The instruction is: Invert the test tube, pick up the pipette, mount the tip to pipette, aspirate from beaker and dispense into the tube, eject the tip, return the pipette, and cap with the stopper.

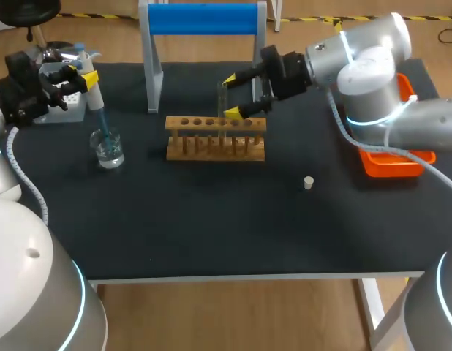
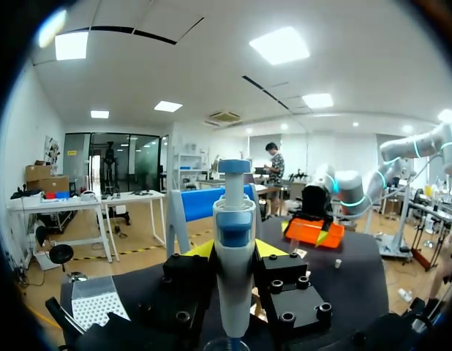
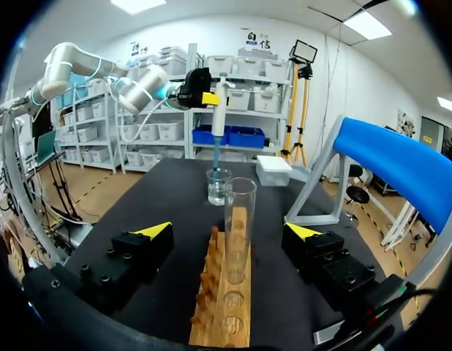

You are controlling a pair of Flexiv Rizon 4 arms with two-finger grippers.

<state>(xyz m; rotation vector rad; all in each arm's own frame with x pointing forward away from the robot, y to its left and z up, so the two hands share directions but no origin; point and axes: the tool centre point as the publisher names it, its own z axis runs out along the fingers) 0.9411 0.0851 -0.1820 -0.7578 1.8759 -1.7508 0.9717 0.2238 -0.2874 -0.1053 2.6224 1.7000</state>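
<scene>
In the head view, the left gripper point(image 1: 85, 79) is clamped on the white-and-blue pipette point(image 1: 94, 99). The pipette's translucent tip dips into the clear glass beaker point(image 1: 107, 148) on the black surface point(image 1: 211, 219). The right gripper point(image 1: 231, 96) has its fingers spread either side of the clear glass test tube point(image 1: 221, 102), which stands upright in the wooden rack point(image 1: 215, 139). The small white stopper point(image 1: 308, 183) lies on the surface, well apart from the rack.

In the left wrist view, the pipette point(image 2: 234, 270) stands upright between the gripper's fingers, gripped from both sides, with the beaker's rim just under it.

In the right wrist view, the fingers stand wide apart. The test tube point(image 3: 240, 212) sits between them, mouth up and untouched by either. Beyond it, the pipette hangs over the beaker.

The step in hand looks like aspirating from the beaker. The next move calls for moving the right gripper further in to grip the test tube while the pipette stays in the beaker, and later lining the thin tip up with the tube's narrow mouth before dispensing.
</scene>
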